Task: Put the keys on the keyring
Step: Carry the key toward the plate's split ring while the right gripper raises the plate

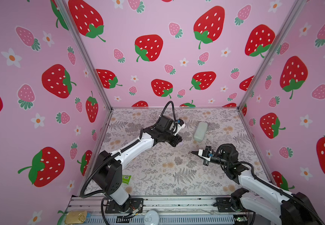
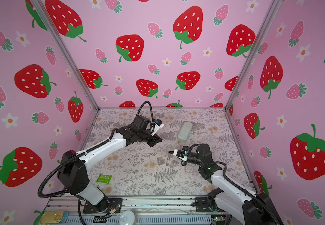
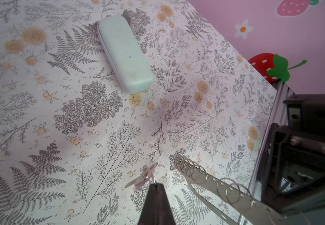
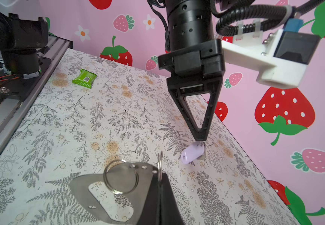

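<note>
Close together, tiny lilac-headed keys (image 4: 193, 153) and flat grey looped keyring (image 4: 122, 177).

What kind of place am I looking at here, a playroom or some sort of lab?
Most likely a robot test booth. Two white-and-black robot arms are bolted to a grey metal rail, and pink strawberry-print wall panels on bare aluminium posts box in a fern-patterned tabletop.

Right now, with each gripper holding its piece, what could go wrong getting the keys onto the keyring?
One: the left gripper pinches the keys only by their thin wire ring, so the lilac tag could swing or slip free. Two: the right gripper grips the keyring at one edge, and its loose split rings may tilt off line.
</note>
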{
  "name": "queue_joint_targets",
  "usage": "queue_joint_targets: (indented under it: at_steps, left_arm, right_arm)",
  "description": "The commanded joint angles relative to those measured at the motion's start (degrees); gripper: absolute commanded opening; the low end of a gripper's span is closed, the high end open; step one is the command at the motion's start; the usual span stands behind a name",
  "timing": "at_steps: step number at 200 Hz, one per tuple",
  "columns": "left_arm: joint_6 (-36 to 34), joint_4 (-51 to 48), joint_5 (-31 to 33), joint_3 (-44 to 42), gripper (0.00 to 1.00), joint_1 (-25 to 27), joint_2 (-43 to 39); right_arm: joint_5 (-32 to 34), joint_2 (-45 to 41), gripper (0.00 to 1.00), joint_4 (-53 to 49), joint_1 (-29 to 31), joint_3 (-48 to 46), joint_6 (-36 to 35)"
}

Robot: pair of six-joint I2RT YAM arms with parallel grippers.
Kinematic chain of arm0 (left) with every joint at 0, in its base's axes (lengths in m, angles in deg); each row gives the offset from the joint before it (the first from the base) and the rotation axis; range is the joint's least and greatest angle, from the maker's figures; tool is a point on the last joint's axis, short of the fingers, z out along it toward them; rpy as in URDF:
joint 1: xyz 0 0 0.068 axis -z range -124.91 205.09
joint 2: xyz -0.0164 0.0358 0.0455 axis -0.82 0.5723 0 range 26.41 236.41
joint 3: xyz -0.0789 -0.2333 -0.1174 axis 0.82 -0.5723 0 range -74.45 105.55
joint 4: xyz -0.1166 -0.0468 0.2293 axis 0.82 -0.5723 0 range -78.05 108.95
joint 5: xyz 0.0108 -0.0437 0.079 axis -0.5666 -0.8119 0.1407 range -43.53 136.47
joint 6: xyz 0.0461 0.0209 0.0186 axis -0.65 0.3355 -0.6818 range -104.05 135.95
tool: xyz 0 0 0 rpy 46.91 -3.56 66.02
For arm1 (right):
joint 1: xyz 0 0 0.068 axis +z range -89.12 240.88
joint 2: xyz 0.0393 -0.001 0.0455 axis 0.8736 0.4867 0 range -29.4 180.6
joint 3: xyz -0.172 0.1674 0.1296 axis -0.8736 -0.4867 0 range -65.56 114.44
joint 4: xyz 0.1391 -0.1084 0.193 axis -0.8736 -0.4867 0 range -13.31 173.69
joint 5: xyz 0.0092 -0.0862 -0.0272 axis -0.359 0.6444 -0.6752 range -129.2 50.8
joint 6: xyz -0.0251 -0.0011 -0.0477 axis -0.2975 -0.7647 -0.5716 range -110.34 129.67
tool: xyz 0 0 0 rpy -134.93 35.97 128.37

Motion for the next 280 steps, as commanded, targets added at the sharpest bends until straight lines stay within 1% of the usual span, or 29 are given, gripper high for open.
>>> queue_joint_targets:
  at_steps: [1,16,31,47,66,91,116,169,208,238,280]
  left_arm:
    - [-7.0,1.6,-4.1,-1.0,0.0,-0.3,-0.9]
    - [-10.5,1.3,-7.0,-1.3,0.0,-0.3,-1.4]
    - [-11.9,2.9,-6.8,-2.3,0.0,-0.4,-2.3]
    - [-15.2,3.9,-7.9,-3.4,0.0,-0.4,-3.5]
    - [-17.9,5.2,-7.5,-4.7,0.0,-0.4,-4.8]
    - [-23.6,5.3,-8.7,-6.2,0.0,-0.4,-6.5]
    - [-27.1,5.3,-8.1,-7.2,0.0,0.0,-7.9]
    - [-35.2,1.7,-3.7,-6.0,0.0,2.9,-8.8]
    - [-40.8,0.5,1.3,-7.2,0.0,5.2,-10.6]
    - [-42.7,0.1,2.8,-7.5,0.0,6.3,-11.1]
    - [-44.0,-0.9,3.2,-7.5,0.0,7.5,-11.1]
  right_arm:
    - [-2.0,0.8,0.0,1.5,-0.6,2.3,0.2]
    - [-2.1,1.3,0.0,1.2,-0.9,2.6,0.0]
    - [-2.4,1.3,0.0,1.0,-1.3,2.9,0.1]
    - [-3.0,1.4,0.0,0.4,-2.1,3.2,0.1]
    - [-3.1,1.6,0.0,-0.5,-2.8,3.7,-0.1]
    - [-3.1,2.1,0.0,-3.2,-3.4,4.9,-2.1]
    - [-3.7,3.3,0.0,-6.7,-3.5,7.0,-5.5]
    - [-4.6,5.4,0.0,-10.9,-3.5,9.9,-11.2]
    - [-7.3,5.8,0.0,-11.4,-3.7,10.5,-13.6]
    - [-7.7,5.2,0.0,-11.2,-3.7,10.0,-15.5]
    - [-8.5,4.8,0.0,-8.9,-3.7,9.8,-15.6]
